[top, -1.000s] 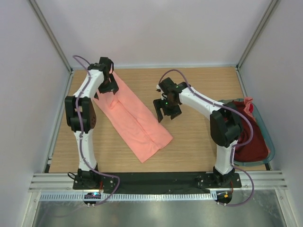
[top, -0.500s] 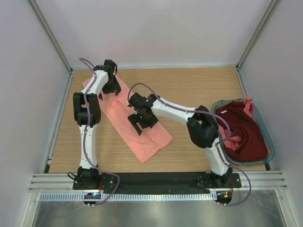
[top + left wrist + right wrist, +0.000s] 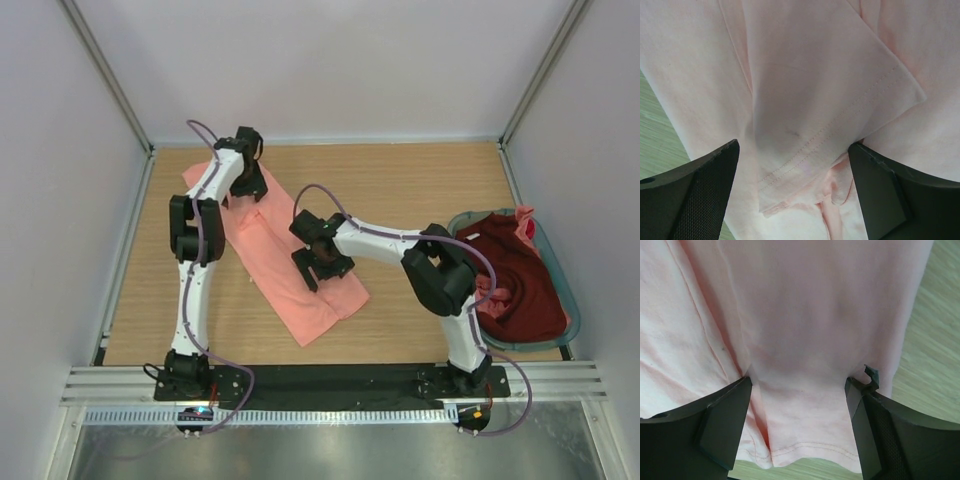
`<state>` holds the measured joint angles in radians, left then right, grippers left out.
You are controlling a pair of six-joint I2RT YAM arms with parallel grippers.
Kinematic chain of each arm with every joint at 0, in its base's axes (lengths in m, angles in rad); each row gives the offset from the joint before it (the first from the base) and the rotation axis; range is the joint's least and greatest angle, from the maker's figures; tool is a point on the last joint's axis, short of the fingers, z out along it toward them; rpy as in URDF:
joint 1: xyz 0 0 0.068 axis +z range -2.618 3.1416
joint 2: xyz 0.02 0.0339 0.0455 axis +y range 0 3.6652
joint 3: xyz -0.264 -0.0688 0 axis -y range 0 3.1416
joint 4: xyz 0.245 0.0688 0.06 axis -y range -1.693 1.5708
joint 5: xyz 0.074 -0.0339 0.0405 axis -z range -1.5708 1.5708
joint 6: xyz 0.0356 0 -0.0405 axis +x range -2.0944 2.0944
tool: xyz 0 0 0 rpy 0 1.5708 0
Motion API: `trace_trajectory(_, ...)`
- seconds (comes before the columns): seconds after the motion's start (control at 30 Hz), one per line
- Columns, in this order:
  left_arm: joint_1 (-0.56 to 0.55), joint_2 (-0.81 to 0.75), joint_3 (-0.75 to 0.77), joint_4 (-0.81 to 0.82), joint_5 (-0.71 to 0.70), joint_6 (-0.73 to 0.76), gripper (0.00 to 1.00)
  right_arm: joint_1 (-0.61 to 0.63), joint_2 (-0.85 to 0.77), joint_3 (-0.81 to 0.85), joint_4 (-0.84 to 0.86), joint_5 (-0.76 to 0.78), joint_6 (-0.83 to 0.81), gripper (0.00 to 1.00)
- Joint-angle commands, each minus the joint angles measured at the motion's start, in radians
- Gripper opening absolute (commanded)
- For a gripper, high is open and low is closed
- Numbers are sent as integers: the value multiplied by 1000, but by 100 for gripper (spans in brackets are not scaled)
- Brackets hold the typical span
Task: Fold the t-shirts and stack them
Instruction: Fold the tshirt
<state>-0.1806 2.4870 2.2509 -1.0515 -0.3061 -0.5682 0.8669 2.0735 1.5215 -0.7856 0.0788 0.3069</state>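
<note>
1. Both pincers stand wide with nothing held. The left pincer (image 3: 249, 183) hangs over the far end of the pink shirt (image 3: 275, 270), and the right pincer (image 3: 322, 266) hangs over its near half.
2. That pink shirt lies on the table (image 3: 420, 180) as a long slanted strip, its sides already folded in. A maroon shirt (image 3: 515, 285) sits heaped in the basket (image 3: 570, 305) at the right, with a bit of pink cloth (image 3: 523, 218) showing beside it.
3. Seen from the left wrist, the left pincer (image 3: 793, 145) straddles a folded-in sleeve (image 3: 840, 125) lying on top of the body cloth. If it closes here, I judge it may catch only the sleeve, and a lift would then peel that fold open.
4. Seen from the right wrist, the right pincer (image 3: 797, 382) straddles a raised ridge of cloth close to the hem (image 3: 810, 447). A shallow bite could take just 1 layer, leaving the layers beneath on the wood.
5. A bite that goes too deep could jam the fingers against the table.
6. If the 2 pincers close at different moments or pull unevenly, the strip would likely skew and the next fold land crooked.
7. The right arm reaches far across to the left, so the 2 arms work close together and could bump during the fold.
</note>
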Motion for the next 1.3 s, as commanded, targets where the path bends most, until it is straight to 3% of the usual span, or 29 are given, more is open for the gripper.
trace_trajectory(0.0, -91, 72, 18, -62, 36, 30, 91, 4, -32, -171, 43, -19, 122, 83)
trace_trajectory(0.27, -238, 136, 98, -35, 199, 4, 91, 49, -216, -420, 206, -65, 366, 83)
trace_trajectory(0.43, -310, 191, 185, -2, 255, 13, 91, 112, -239, -399, 316, -146, 477, 83)
trace_trajectory(0.67, -266, 156, 242, 25, 257, 31, 91, 110, -263, -345, 299, -155, 521, 85)
trace_trajectory(0.8, -260, 96, 254, 33, 242, 36, 92, 110, -308, -320, 250, -131, 496, 86)
trace_trajectory(1.1, -243, -215, 155, 19, 242, 10, 95, 104, -512, -320, 56, -10, 333, 87)
trace_trajectory(1.27, -241, -376, 61, -116, 139, -24, 94, 75, -486, -227, 25, 87, 314, 88)
